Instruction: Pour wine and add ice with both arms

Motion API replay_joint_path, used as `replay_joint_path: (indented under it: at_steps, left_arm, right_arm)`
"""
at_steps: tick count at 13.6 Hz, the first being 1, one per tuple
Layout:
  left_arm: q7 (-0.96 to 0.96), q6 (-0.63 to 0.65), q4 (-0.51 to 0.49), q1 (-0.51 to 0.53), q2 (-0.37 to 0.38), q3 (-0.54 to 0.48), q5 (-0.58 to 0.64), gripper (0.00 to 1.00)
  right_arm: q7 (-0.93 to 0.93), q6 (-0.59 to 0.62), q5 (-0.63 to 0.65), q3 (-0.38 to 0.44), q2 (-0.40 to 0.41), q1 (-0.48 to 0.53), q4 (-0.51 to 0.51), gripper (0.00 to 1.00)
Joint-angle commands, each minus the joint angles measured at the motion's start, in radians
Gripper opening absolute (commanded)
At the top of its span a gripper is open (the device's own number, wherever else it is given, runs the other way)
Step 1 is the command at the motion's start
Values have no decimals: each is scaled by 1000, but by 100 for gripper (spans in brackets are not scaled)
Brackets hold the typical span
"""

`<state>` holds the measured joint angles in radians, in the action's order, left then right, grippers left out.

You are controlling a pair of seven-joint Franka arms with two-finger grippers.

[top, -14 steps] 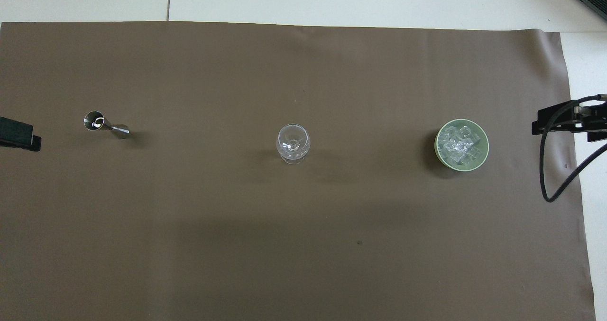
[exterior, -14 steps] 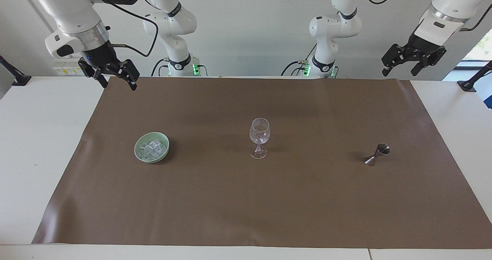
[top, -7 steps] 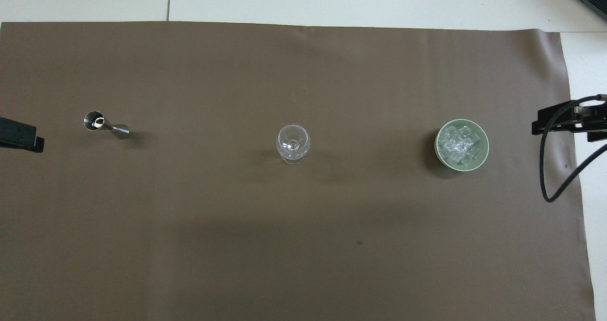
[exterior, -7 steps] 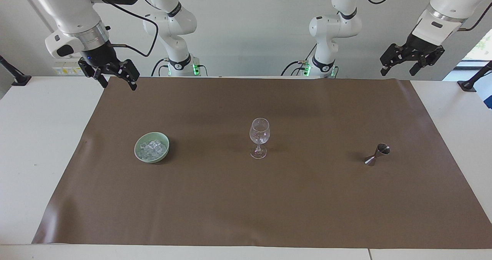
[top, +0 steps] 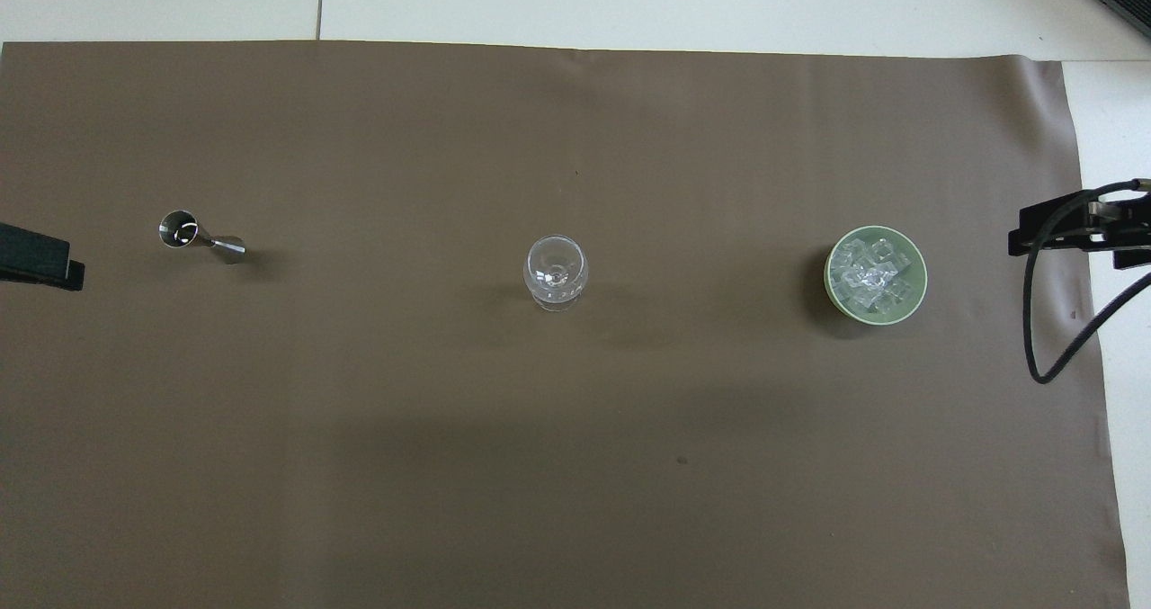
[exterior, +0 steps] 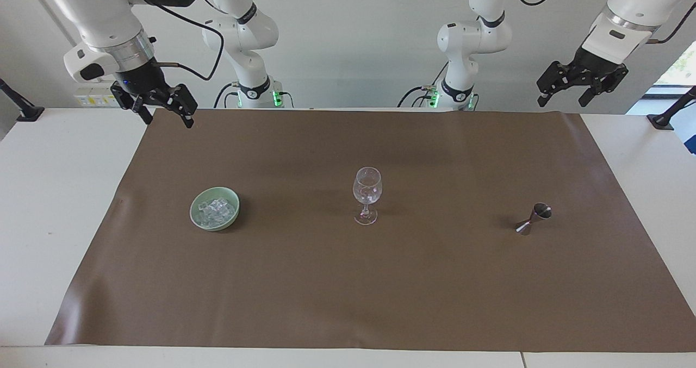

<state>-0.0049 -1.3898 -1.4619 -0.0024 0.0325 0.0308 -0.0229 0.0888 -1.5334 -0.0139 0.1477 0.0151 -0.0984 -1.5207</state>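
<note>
Your right gripper [exterior: 166, 112] hangs with its fingers spread and nothing between them, high over the brown mat [exterior: 348, 303] at the right arm's end of the table, well in from the mat's edge nearest the robots. Your left gripper [exterior: 565, 93] is spread and empty too, raised above the mat at the left arm's end, well in from that same edge. The ice [exterior: 216, 212] is heaped in a pale green bowl [exterior: 196, 216] standing on the mat toward the right arm's end, about as far from the robots as the right gripper's spot and well apart from it. The wine glass [exterior: 367, 194] stands upright at mid-mat, well apart from the bowl. A small metal jigger [exterior: 534, 219] stands toward the left arm's end, well apart from the glass. You have bare mat all round each of the three, and a wide open band between them and the mat's edge farthest from the robots. White table [exterior: 49, 205] borders the mat at both ends.
</note>
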Motion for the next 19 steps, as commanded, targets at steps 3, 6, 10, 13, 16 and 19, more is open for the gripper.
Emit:
replay_joint_path:
  at_steps: [3, 6, 10, 13, 16, 19]
  left_arm:
    - [-3, 6, -9, 12, 17, 6, 4, 100]
    - [2, 5, -11, 10, 17, 6, 4, 100]
    - [2, 5, -12, 12, 18, 6, 4, 100]
    - [5, -2, -12, 15, 18, 6, 4, 100]
    - [3, -14, -12, 8, 18, 6, 4, 100]
    - [3, -15, -15, 10, 18, 4, 4, 100]
  right_arm:
    - [-18, 6, -5, -2, -17, 8, -15, 100]
    - [-18, 6, -5, -2, -17, 8, -15, 100]
    - [-18, 7, -5, -2, -17, 8, -15, 100]
    - [-18, 6, -5, -2, -17, 8, -15, 100]
    - [-18, 6, -5, -2, -17, 8, -15, 100]
    - [-18, 6, -5, -2, -17, 8, -15, 100]
